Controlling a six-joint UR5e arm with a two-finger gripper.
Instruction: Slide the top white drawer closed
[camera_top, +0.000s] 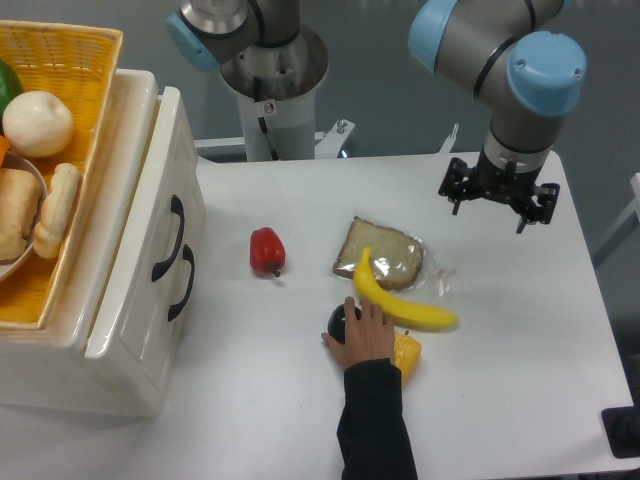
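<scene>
Hand (498, 203) seemingly open above table (520, 330)

A red pepper (267, 250) sits alone on the white table (500, 380). To its right, a banana (400, 305) lies across a bagged slice of bread (385, 254), with a yellow pepper (405, 355) just below. A yellow basket (50, 160) at left holds bread rolls (40, 215) and a pale round item (37, 123).
</scene>
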